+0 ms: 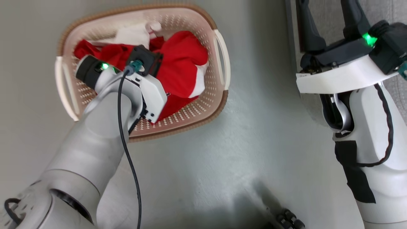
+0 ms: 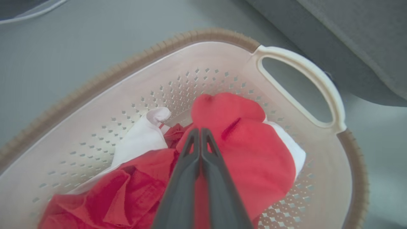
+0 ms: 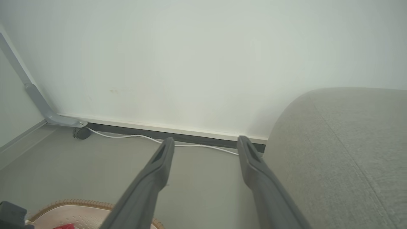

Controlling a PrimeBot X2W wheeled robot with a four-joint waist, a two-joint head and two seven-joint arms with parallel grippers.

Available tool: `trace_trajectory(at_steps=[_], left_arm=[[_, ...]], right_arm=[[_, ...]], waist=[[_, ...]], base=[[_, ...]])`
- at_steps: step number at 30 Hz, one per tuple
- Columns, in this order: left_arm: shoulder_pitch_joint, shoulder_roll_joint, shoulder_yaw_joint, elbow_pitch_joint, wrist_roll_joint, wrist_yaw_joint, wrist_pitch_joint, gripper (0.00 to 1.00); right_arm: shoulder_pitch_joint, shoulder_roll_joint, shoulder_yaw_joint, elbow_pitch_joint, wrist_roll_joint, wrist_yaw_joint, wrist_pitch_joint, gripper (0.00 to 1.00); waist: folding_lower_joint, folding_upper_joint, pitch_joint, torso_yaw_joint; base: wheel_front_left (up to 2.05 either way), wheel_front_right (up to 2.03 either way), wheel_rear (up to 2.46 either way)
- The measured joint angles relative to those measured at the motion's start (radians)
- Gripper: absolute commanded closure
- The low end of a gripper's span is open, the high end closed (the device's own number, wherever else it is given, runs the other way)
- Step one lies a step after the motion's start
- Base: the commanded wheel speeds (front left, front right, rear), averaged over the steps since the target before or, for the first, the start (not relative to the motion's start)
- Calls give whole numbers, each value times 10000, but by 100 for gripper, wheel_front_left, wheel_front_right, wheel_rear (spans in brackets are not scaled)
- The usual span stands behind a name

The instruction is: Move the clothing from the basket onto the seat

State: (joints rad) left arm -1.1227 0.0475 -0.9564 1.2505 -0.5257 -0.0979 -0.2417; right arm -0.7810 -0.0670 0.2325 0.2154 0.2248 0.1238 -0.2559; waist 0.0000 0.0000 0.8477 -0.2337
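We see red clothing with white trim, a cream basket dotted with perforations and rimmed in woven-look brown, and a grey seat.

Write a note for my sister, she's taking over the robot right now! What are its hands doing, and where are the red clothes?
Left hand: shut, down inside the basket, tips at a fold of the red clothing. Whether it has pinched any fabric cannot be told.
Right hand: open, empty, held up beside the seat.
Things: the clothing lies heaped in the basket, which stands on the floor close to the seat.
Done: nothing moved yet, judging by the part of the seat in view.
Left: lift the clothing out and lay it on the seat.
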Motion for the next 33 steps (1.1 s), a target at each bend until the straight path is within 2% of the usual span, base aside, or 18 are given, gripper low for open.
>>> trace_trajectory(at_steps=[9,17,28,33], left_arm=[[1149,-50,228,-1289,-307,-77,-67,100],[2422,-77,1152,-2610,-372,113,-69,100],[3944,2,2382,-3948,73,92,-67,100],[4303,65,2715,-4497,408,-86,-67,100]], right_arm=[[785,-251,-222,527,-73,0,0,0],[1871,-470,-313,1120,-73,0,0,0],[2981,-602,-313,1682,-75,0,0,0],[3486,-600,-314,1929,-75,0,0,0]], waist=[[0,0,-1587,539],[0,0,-3306,978],[0,0,-5328,1507],[0,0,-6157,1729]], base=[[0,0,0],[0,0,0],[0,0,0],[0,0,0]])
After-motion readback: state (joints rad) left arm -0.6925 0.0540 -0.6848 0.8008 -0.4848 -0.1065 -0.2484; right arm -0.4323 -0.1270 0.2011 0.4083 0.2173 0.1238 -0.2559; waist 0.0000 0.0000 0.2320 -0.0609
